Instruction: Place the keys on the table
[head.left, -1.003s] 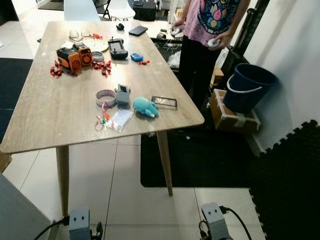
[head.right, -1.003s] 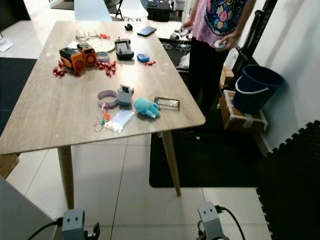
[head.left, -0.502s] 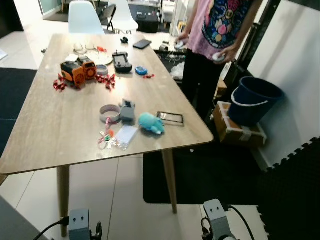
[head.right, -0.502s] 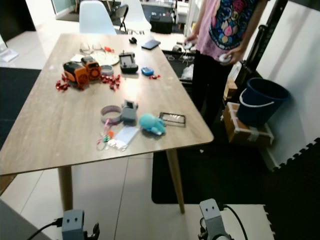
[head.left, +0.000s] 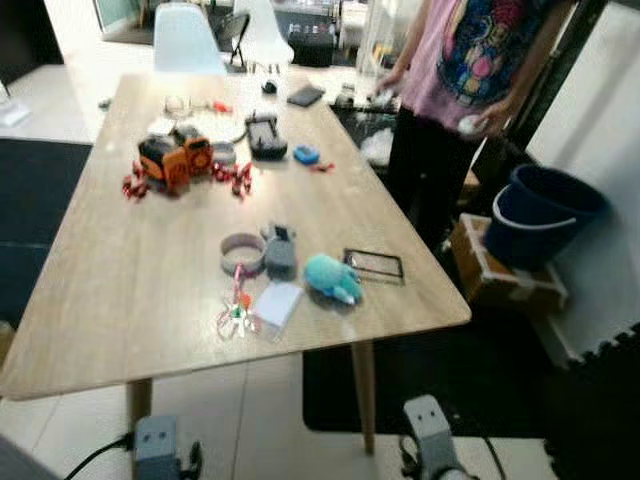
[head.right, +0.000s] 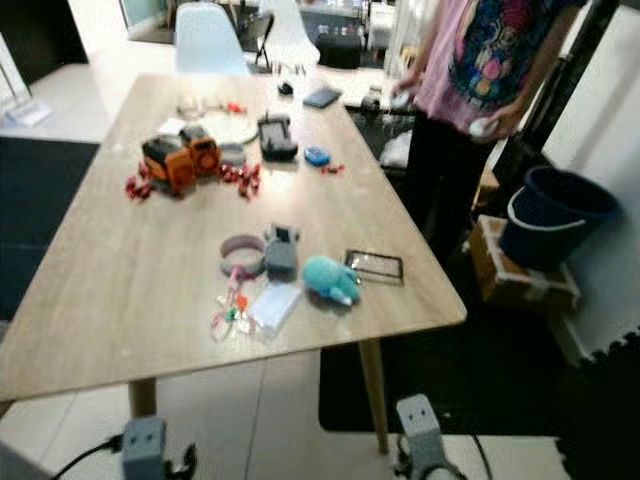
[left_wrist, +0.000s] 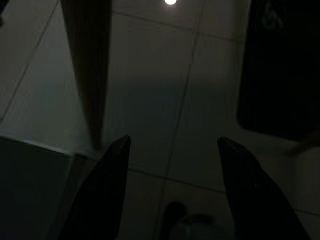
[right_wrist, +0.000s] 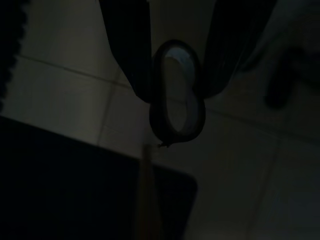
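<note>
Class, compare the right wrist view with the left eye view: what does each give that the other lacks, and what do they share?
Right wrist view: the right pincer, its black fingers closed on a dark double-looped ring, apparently the keys, held above the floor. Left eye view: the wooden table with a turquoise plush toy and an orange toy on it, a person beside it, and a blue bucket. Shared: pale floor tiles and a black mat.
</note>
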